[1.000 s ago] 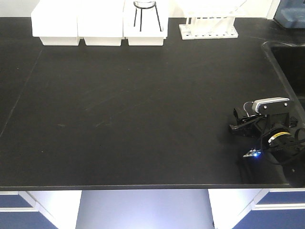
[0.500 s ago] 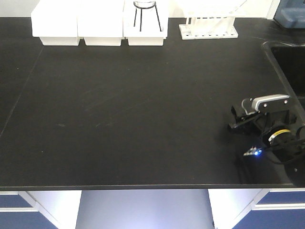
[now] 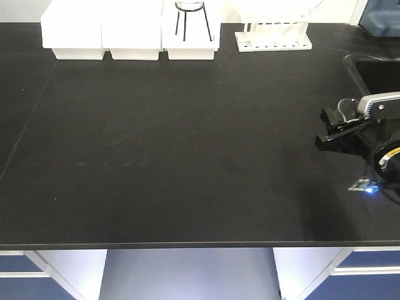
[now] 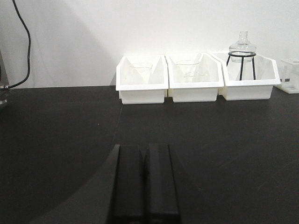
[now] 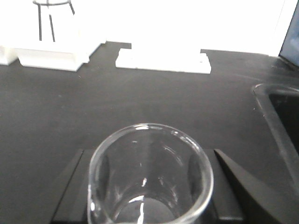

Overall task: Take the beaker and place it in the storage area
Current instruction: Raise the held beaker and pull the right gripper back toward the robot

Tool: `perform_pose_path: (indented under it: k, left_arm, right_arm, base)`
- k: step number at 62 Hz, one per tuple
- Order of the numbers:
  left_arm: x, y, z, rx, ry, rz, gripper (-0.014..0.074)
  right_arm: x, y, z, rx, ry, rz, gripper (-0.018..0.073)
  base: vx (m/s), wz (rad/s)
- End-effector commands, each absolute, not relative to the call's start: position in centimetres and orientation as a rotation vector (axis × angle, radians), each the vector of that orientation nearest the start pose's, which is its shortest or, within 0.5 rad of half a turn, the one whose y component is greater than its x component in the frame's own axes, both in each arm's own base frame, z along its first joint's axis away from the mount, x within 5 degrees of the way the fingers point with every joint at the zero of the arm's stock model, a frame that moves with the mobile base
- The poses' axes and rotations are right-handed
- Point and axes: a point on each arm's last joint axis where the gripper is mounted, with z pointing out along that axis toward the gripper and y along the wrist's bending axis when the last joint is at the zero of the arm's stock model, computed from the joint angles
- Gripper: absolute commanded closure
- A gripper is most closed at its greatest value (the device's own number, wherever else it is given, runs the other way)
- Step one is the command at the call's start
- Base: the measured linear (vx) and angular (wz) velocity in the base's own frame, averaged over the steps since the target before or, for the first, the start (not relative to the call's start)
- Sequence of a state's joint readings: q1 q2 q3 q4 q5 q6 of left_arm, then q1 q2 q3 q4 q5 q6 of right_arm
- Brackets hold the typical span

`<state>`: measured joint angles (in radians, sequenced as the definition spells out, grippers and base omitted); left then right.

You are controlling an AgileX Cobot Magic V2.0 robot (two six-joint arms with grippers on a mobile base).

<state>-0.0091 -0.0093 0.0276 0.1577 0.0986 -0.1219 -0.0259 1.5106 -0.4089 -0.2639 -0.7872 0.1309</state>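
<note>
Carry stage: we held beaker (image 5: 150, 177) clamped in right gripper (image 5: 148, 154) by bench's (image 3: 187, 156) right edge; left gripper (image 4: 145, 147) closed, empty. Next called for lifting it higher.

The right gripper (image 3: 329, 130) has moved up.

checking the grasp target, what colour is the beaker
Clear, colourless glass; the beaker shows best in the right wrist view.

Your small clear glass beaker (image 5: 149, 177) is smooth and glossy. The black surface (image 3: 187, 137) is matt with faint pale scuffs. The white plastic bins (image 3: 128, 28) at its far edge look smooth.
</note>
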Motion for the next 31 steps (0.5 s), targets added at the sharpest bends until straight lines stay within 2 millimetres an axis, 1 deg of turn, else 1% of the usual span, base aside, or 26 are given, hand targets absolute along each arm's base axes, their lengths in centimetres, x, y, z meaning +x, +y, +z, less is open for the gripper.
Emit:
perform_pose_path:
  k: [1,15,25,31]
  left_arm:
    - [5.5,0.0,21.0,0.023,1.486,0.015,0.0603]
    - [5.5,0.0,21.0,0.023,1.486,0.015,0.0603]
    - [5.5,0.0,21.0,0.023,1.486,0.015,0.0603]
    - [5.5,0.0,21.0,0.023,1.486,0.015,0.0603]
  right_arm:
    - [25.6,1.0,21.4,-0.157,1.686,0.116,0.0564]
    - [23.6,0.8,24.5,-0.152,1.651,0.084,0.0562]
    - [22.3,0.8,25.8,-0.143,1.658,0.081,0.0562]
    - [21.9,0.8,26.2,-0.153,1.656,0.069,0.0561]
  base:
    - [0.0,0.0]
    - [0.0,0.0]
    - [0.0,0.0]
    - [0.0,0.0]
